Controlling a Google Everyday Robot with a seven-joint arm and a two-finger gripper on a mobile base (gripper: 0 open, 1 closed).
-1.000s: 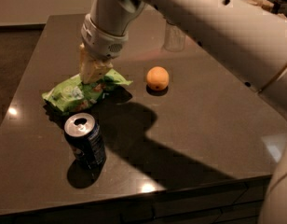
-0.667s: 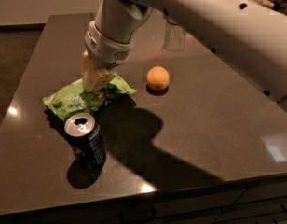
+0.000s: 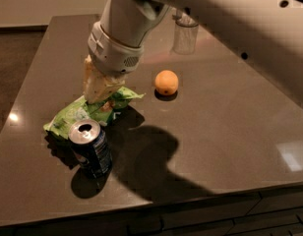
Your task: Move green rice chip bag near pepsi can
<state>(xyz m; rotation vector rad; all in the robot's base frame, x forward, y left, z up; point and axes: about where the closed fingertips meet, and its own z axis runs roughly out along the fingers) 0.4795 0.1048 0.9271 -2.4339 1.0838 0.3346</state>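
Observation:
The green rice chip bag (image 3: 73,118) hangs crumpled from my gripper just above the dark table (image 3: 230,132), just behind the pepsi can (image 3: 90,149), and looks to touch it. The can stands upright near the table's front left, dark blue with a silver top. My gripper (image 3: 103,101) comes down from the white arm onto the bag's upper right part. Its pale fingers (image 3: 95,85) are closed on the bag's crinkled top edge. The arm hides part of the bag's far side.
An orange (image 3: 166,82) sits on the table to the right of the bag. A clear glass tumbler (image 3: 185,36) stands farther back. The table's front edge runs just below the can, and its left edge is near the bag.
My gripper has moved a little right and toward the front with the bag. The bag is now closer to the can. The can and orange have not moved.

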